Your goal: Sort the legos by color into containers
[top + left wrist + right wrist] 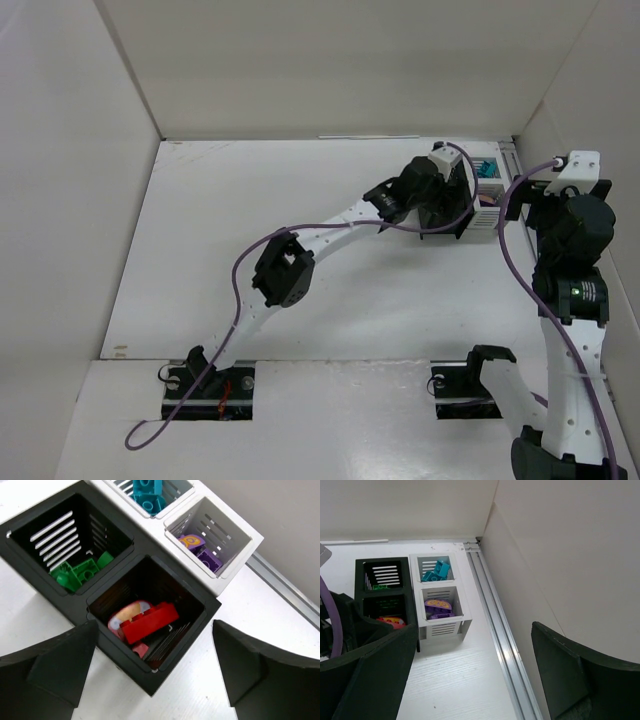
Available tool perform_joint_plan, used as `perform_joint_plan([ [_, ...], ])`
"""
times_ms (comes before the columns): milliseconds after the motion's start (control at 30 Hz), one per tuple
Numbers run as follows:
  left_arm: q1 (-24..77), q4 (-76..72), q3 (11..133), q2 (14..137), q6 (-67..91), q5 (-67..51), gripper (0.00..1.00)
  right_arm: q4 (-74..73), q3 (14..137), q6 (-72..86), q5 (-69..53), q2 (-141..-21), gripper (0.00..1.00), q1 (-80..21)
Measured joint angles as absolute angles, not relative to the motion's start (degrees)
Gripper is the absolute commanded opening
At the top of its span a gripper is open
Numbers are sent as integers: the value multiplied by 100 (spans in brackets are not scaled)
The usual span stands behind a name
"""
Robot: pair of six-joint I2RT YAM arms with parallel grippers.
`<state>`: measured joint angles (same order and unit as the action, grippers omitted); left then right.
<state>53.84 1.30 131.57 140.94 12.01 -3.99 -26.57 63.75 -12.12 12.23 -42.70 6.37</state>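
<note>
1. My left gripper (154,645) has its two black fingers spread wide with nothing between them. It hangs above the near black slatted bin (192,640).
2. That bin holds a long red plastic brick (150,621) lying flat, touching a round red-and-yellow printed piece (125,616) on its left.
3. The black slatted bin (42,511) joined beside it holds a small heap of green bricks (80,572) in its lower corner.
4. Across the joint, one white slatted bin (175,502) holds teal bricks (148,495). The neighbouring white slatted bin (240,560) holds purple bricks (206,559) and a purple round piece with a yellow mark (192,541).
5. My right gripper (475,630) is also spread apart and empty. It sits to the right of the four-bin cluster, above the white table (450,680) and near the aluminium rail (495,615) along the side wall.
6. From the top view, the left arm reaches diagonally to the cluster at the far right of the table, while the right arm stands upright just beside it.
7. I see no loose bricks on the table in any view.
</note>
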Motion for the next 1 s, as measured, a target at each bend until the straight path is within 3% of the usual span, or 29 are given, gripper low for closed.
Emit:
perform_joint_plan([
  [233,5384,537,12132,12929,1076,-163,100,-2661,6375,-1234,1179,-4405,100,637],
  [467,5374,467,9810,9623,1448,950,100,-2749,6377,-1328,937,-4735,100,637],
  [600,5262,478,7754,7411,2333,2016,100,-2836,6355,-1334,628,-4888,100,637],
  [767,5011,1640,5435,5500,4038,2862,100,-2836,5900,-1334,392,-4805,100,639],
  [1000,5004,3262,3892,3446,5843,3227,100,-3002,4984,-1417,443,-4287,100,639],
])
